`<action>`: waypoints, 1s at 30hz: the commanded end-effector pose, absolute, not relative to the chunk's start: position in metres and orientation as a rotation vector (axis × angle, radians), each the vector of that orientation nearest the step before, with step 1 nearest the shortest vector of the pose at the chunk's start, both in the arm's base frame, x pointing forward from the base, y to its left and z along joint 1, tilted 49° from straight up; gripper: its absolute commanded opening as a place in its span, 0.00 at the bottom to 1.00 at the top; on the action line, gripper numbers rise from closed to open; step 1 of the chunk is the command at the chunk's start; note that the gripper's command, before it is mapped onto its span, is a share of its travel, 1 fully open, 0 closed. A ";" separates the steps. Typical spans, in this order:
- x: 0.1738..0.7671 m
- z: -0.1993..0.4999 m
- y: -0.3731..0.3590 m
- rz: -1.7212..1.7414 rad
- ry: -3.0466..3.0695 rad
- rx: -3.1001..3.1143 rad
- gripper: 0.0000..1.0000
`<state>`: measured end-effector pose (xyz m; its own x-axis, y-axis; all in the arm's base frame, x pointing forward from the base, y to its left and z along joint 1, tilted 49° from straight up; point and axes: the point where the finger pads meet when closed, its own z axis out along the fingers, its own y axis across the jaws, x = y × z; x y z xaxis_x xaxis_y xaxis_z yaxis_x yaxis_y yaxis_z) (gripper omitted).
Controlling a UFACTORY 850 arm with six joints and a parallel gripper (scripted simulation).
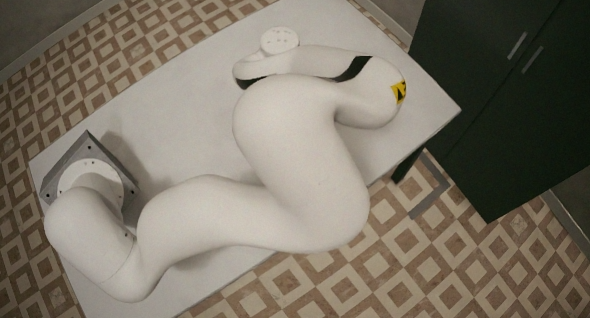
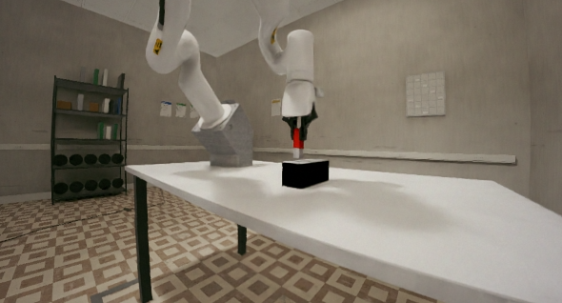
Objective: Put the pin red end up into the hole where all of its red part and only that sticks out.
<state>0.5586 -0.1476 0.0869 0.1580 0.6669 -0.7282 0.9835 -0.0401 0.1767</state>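
The pin [image 2: 297,141] is clamped red end up in the gripper [image 2: 298,128], just above the block [image 2: 305,172]; it should be kept vertical and lowered slowly.

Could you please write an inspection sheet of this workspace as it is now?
Surface: white table, carrying the block and the arm's grey base.
Job's things: black block on the table; pin upright, red end up, white tip just above the block's top. Holes hidden in both views.
Clutter: nothing seen.
Hand: hand shut on the pin's red part, pointing down.
Cables: nothing seen.
Surroundings: shelf unit, dark cabinet, wall papers, patterned floor.
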 end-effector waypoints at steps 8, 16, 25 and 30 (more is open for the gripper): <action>0.559 0.087 -0.147 -0.609 1.576 1.777 0.00; 0.559 0.087 -0.147 -0.609 1.576 1.777 0.00; 0.561 0.089 -0.149 -0.609 1.576 1.777 0.00; 0.561 0.089 -0.149 -0.609 1.576 1.777 0.00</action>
